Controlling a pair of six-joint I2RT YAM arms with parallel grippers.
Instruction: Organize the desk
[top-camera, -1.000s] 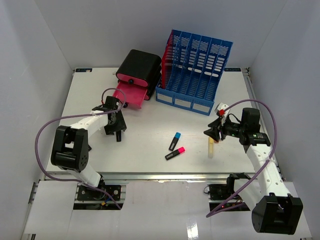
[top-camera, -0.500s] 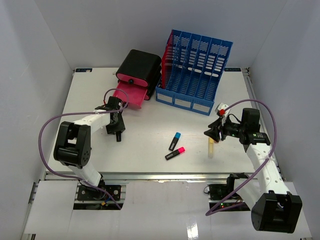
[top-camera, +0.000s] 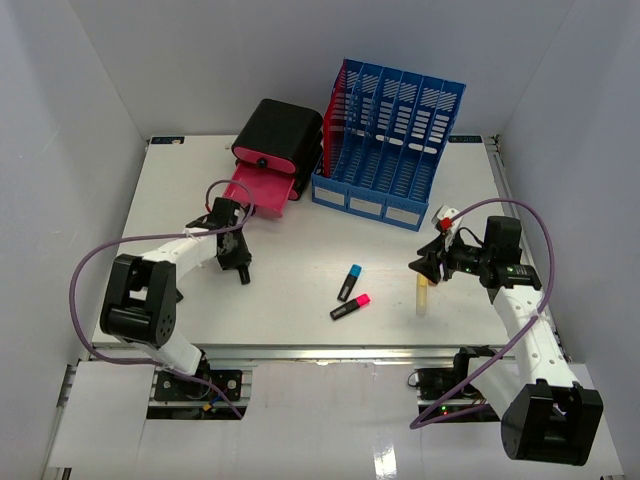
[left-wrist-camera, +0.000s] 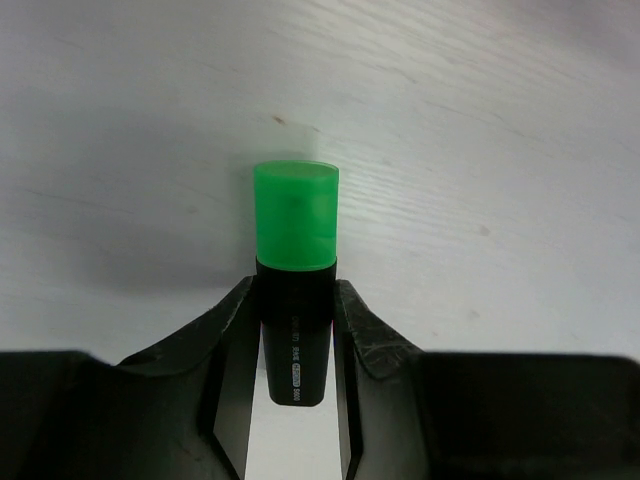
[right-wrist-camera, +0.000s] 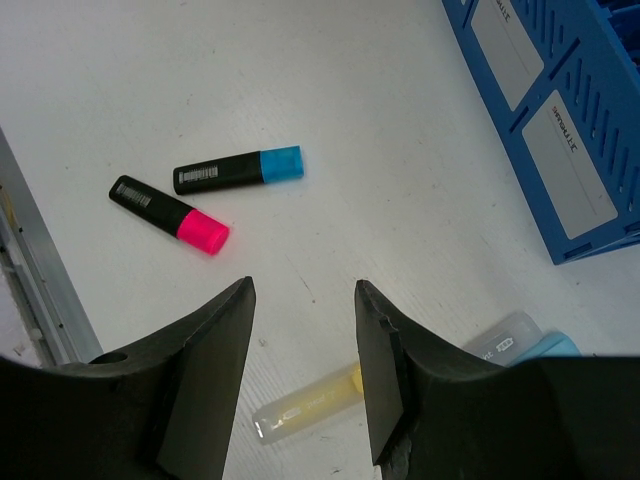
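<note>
On the white desk (top-camera: 290, 295) my left gripper (top-camera: 239, 266) sits low at the left. In the left wrist view its jaws press both sides of the black body of a green-capped highlighter (left-wrist-camera: 295, 215), so the left gripper (left-wrist-camera: 293, 292) is shut on it. My right gripper (top-camera: 421, 265) hovers at the right, open and empty (right-wrist-camera: 303, 290). A pale yellow highlighter (top-camera: 423, 297) lies just below it (right-wrist-camera: 305, 402). A blue-capped highlighter (top-camera: 350, 281) (right-wrist-camera: 240, 170) and a pink-capped one (top-camera: 351, 306) (right-wrist-camera: 170, 214) lie mid-desk.
A blue file rack (top-camera: 390, 140) (right-wrist-camera: 560, 130) stands at the back. A black and pink case (top-camera: 275, 150) stands left of it. A translucent item with a blue part (right-wrist-camera: 520, 335) lies by my right finger. The desk's metal rail (top-camera: 300, 350) runs along the near edge.
My left gripper has closed onto the green highlighter, and the left arm has shifted slightly. The right arm and the loose highlighters have not moved.
</note>
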